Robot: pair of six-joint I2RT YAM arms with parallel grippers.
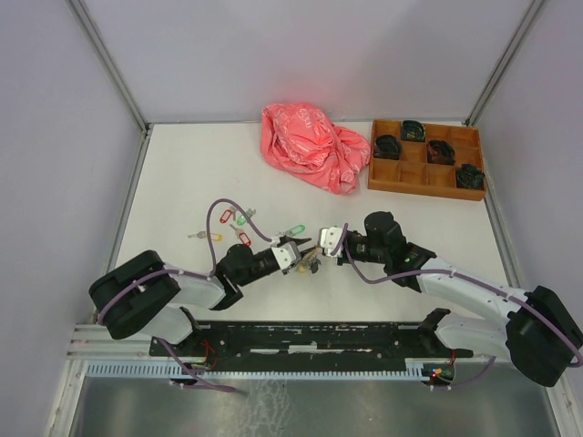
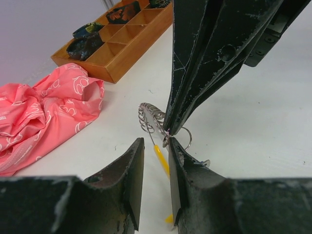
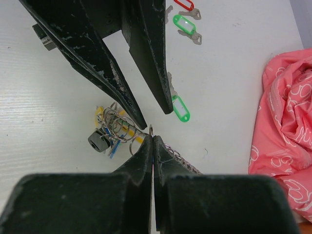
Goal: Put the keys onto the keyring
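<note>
The keyring point(image 3: 114, 126) is a tangle of silver rings and chain with a yellow band, held up in the air between both grippers; it also shows as a chain coil point(image 2: 148, 117). My right gripper point(image 3: 152, 137) is shut on a small ring of it, and its chain runs back beside the right finger. My left gripper point(image 2: 156, 141) faces it with jaws a little apart, astride the yellow band point(image 2: 161, 158), nothing pinched. A green-tagged key point(image 3: 179, 107) lies beside a left fingertip. More keys point(image 1: 241, 218), with green, red and yellow tags, lie behind the left gripper point(image 1: 305, 253).
A crumpled pink bag point(image 1: 314, 146) lies at the back centre. A wooden compartment tray point(image 1: 424, 189) with black bundles stands at the back right. A small black cylinder point(image 3: 99, 141) lies among the keyring's loops.
</note>
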